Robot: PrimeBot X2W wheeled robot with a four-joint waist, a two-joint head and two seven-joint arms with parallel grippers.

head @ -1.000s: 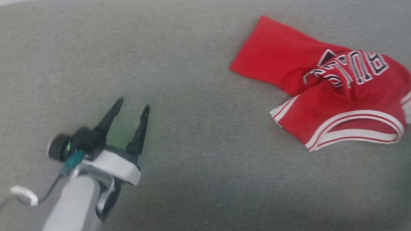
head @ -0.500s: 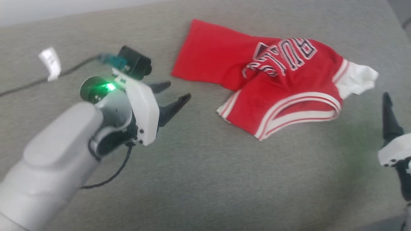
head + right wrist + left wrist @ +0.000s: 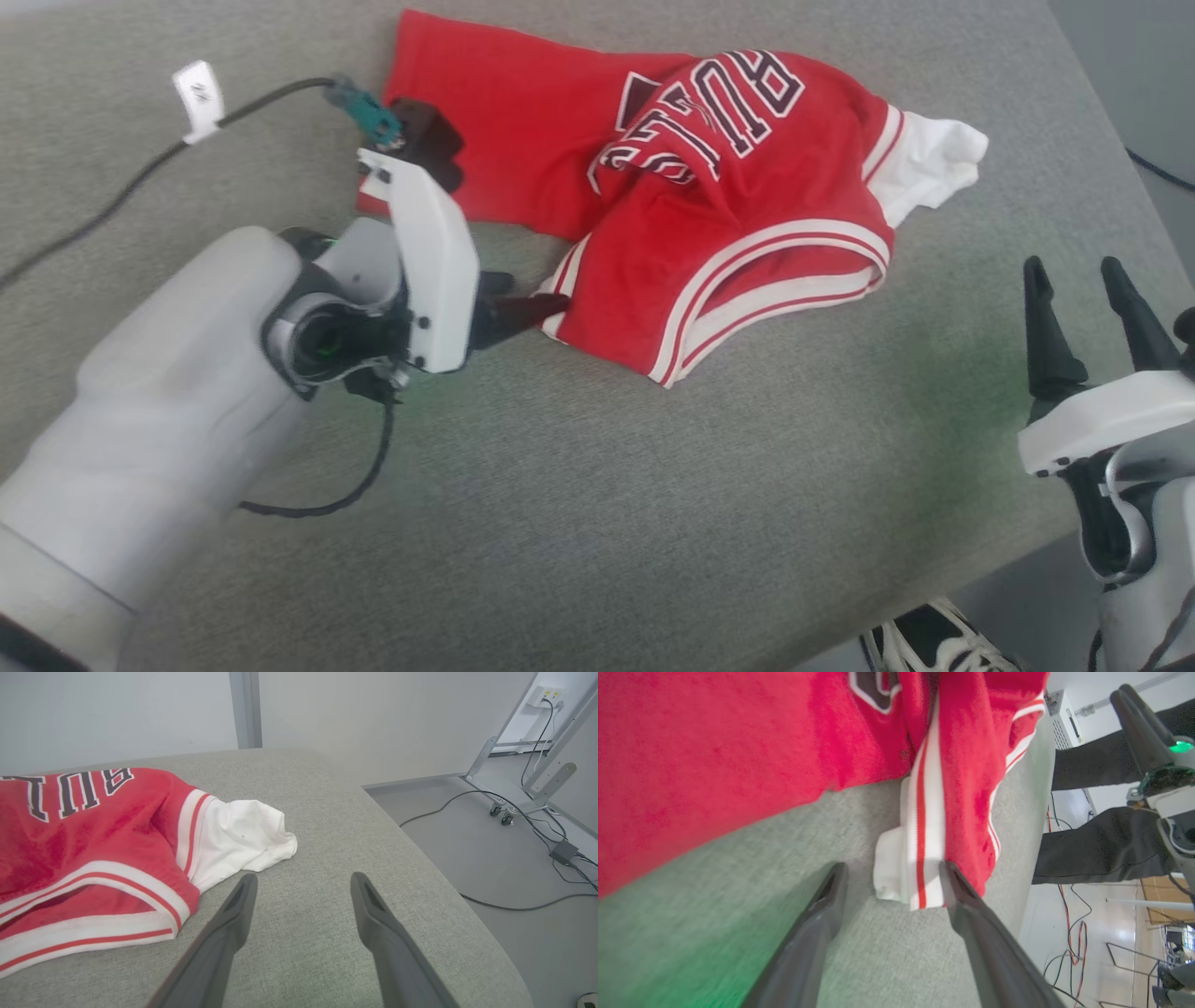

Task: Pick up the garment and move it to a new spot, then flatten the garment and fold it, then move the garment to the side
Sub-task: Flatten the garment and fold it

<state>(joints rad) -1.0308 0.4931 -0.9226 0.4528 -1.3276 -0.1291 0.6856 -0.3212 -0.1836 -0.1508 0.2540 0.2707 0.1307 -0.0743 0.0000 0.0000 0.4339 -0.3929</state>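
The red jersey [image 3: 738,233] lies crumpled on the grey cushion, black letters up, striped trim along its near edge and white inner fabric [image 3: 934,159] poking out at its right. My left gripper [image 3: 537,289] is open, its fingers pointing at the jersey's near-left striped corner. In the left wrist view that corner [image 3: 920,868] lies between the spread fingertips of the left gripper [image 3: 892,870], touching the right one. My right gripper [image 3: 1071,268] stands open at the lower right, apart from the cloth. In the right wrist view the right gripper [image 3: 303,879] is just right of the white fabric [image 3: 238,835].
The grey cushioned surface [image 3: 653,513] ends at a rounded edge on the right, with floor beyond. A shoe [image 3: 934,639] shows at the bottom right. A person's dark trouser legs [image 3: 1101,849] stand beside the cushion. Cables [image 3: 514,812] run over the floor. A tagged cable [image 3: 198,89] trails from my left wrist.
The head camera has shifted, so the jersey sits further left in the picture. My left gripper has closed in on the jersey's striped corner. The right gripper shows more fully.
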